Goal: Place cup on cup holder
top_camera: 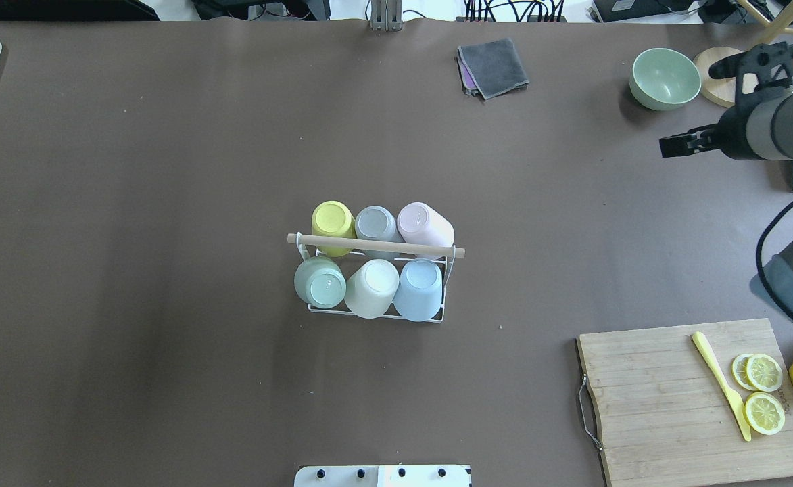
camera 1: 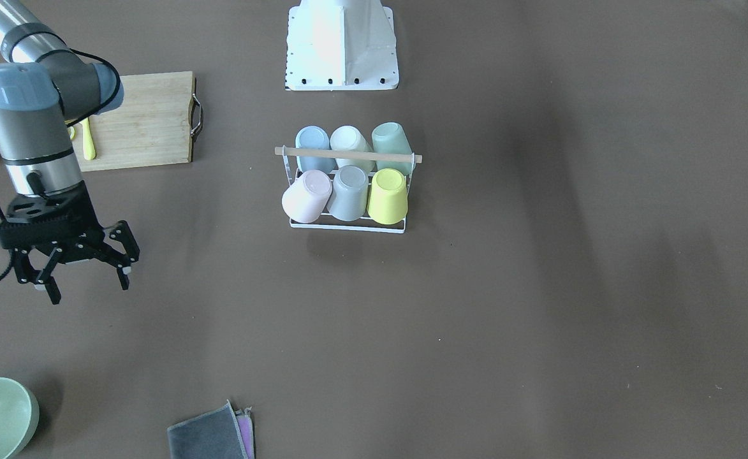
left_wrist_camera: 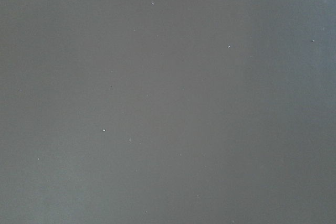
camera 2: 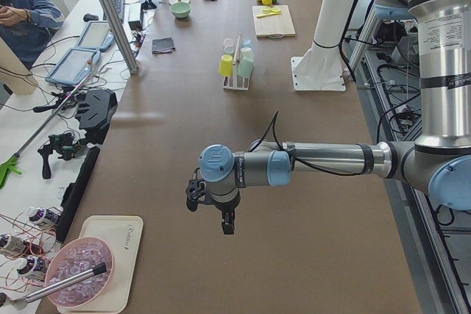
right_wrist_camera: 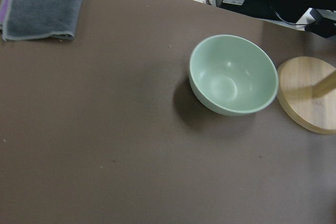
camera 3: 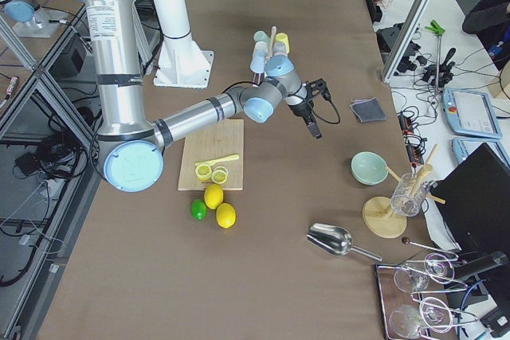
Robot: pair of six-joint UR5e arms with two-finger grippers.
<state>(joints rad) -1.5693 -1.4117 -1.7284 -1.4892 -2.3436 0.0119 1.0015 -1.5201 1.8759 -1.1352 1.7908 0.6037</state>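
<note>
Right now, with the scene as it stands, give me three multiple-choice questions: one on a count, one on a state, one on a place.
1. How many cups sit on the cup holder?
A. four
B. five
C. six

2. The right gripper is:
A. shut on a cup
B. open and empty
C. shut with nothing in it

3. Where does the yellow knife lie?
A. under the right gripper
B. in the cup holder
C. on the cutting board

Answers: C, two rows of three upturned cups fill the rack; B, its jaws stand apart with nothing between them; C, it lies on the board beside the lemon slices.
</note>
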